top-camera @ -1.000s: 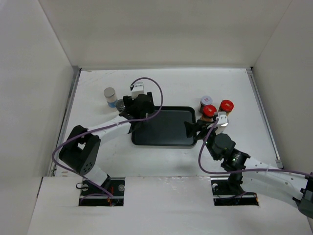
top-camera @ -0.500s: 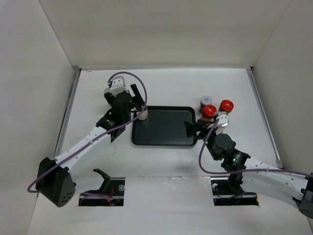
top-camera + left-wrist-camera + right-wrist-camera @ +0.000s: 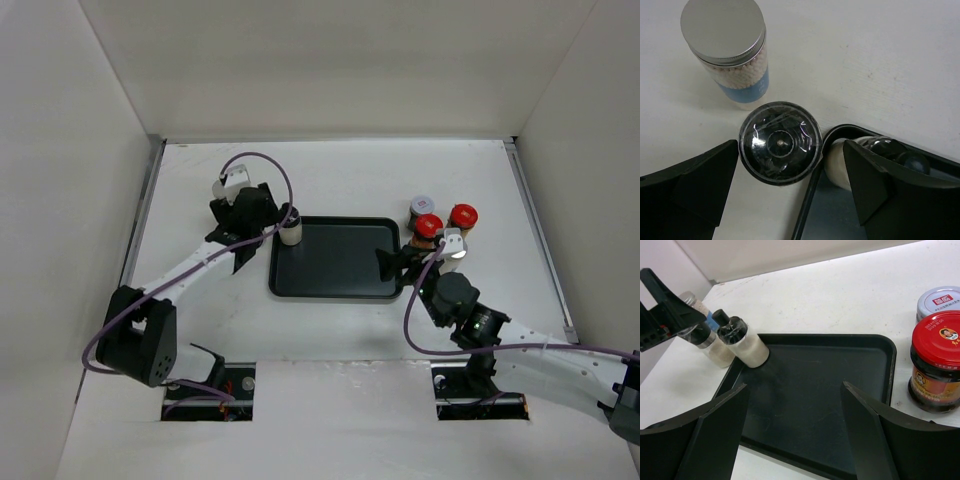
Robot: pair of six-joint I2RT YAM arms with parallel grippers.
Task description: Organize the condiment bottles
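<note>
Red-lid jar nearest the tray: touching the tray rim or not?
Apart. The right wrist view shows a strip of white table between the red-lid jar and the tray rim.

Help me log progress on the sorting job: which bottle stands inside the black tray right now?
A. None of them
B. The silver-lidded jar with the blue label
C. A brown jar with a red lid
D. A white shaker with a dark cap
D: the white shaker stands inside the tray, in its far-left corner, while the red-lidded jar and the silver-lidded jar stand on the table outside it.
</note>
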